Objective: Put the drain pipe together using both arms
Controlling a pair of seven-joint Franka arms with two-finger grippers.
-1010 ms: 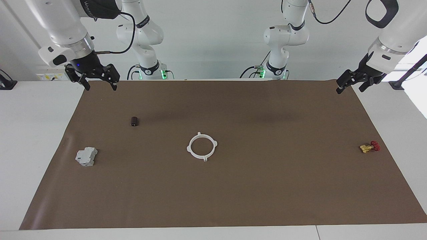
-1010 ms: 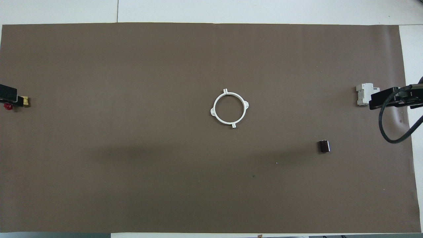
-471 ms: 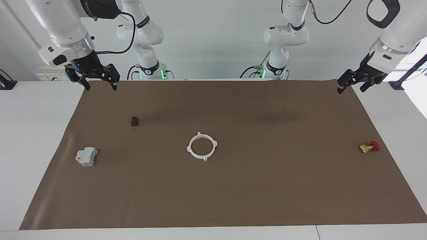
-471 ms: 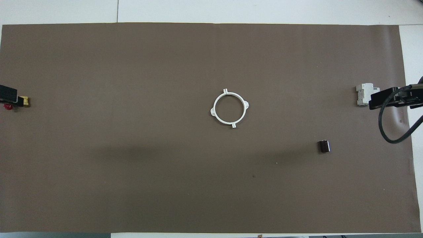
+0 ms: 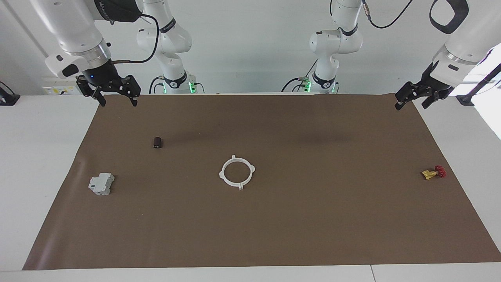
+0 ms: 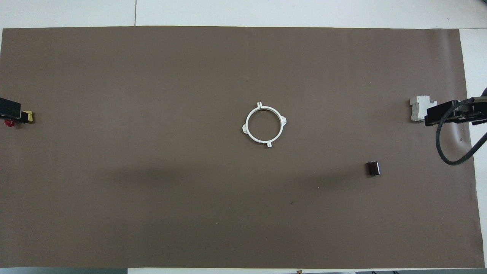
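The drain pipe (image 5: pixel 236 172) lies flat in the middle of the brown mat as one joined white ring with four lugs; it also shows in the overhead view (image 6: pixel 264 123). My right gripper (image 5: pixel 117 102) hangs open and empty in the air over the mat's corner at the right arm's end, by the robots' edge. My left gripper (image 5: pixel 410 105) hangs open and empty over the mat's corner at the left arm's end. Both are well apart from the ring.
A grey boxy block (image 5: pixel 101 184) sits toward the right arm's end, with a small dark cylinder (image 5: pixel 157 142) nearer to the robots. A small red-and-yellow valve (image 5: pixel 433 172) sits toward the left arm's end. The brown mat (image 5: pixel 313 219) covers most of the white table.
My left gripper has not moved. The ring, the other objects and my right gripper have not moved.
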